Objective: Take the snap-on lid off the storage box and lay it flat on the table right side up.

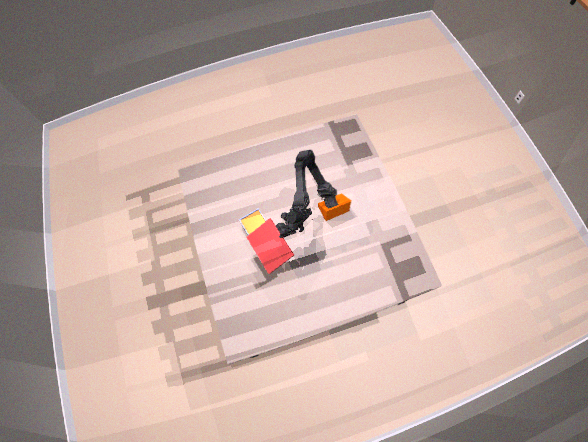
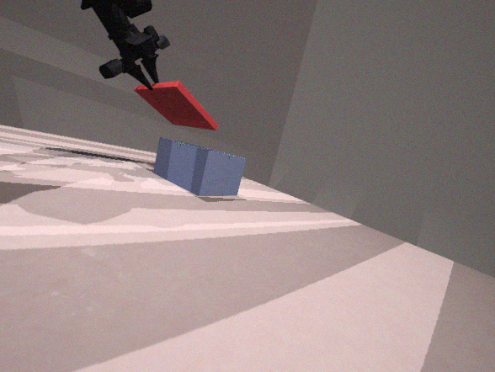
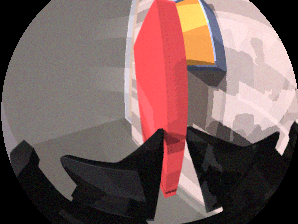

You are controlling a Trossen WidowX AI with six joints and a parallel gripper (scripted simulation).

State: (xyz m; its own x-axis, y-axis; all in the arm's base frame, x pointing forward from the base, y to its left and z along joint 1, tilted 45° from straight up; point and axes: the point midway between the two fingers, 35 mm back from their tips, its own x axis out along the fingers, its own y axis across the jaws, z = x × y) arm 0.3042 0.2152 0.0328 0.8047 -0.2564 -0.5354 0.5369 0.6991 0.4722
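If the red snap-on lid (image 1: 270,246) (image 2: 178,105) (image 3: 162,65), pinched by one edge in the parallel-jaw gripper (image 1: 280,231) (image 2: 155,86) (image 3: 174,132), is lowered tilted toward six o'clock, a corner may be caught and the grip twisted loose

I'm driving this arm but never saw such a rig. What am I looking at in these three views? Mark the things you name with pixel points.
The machine is one black jointed arm (image 1: 301,182), standing on an orange block (image 1: 334,212). The first view looks down on the table (image 1: 345,270) (image 2: 231,286); the second looks across it; the third looks from the wrist past the two fingers. The tool (image 1: 280,233) (image 2: 155,86) (image 3: 174,132) grips the red lid (image 1: 269,245) (image 2: 178,105) (image 3: 160,65), tilted in the air. The open blue box (image 1: 253,222) (image 2: 185,166) (image 3: 221,55), yellow inside, sits on the table.
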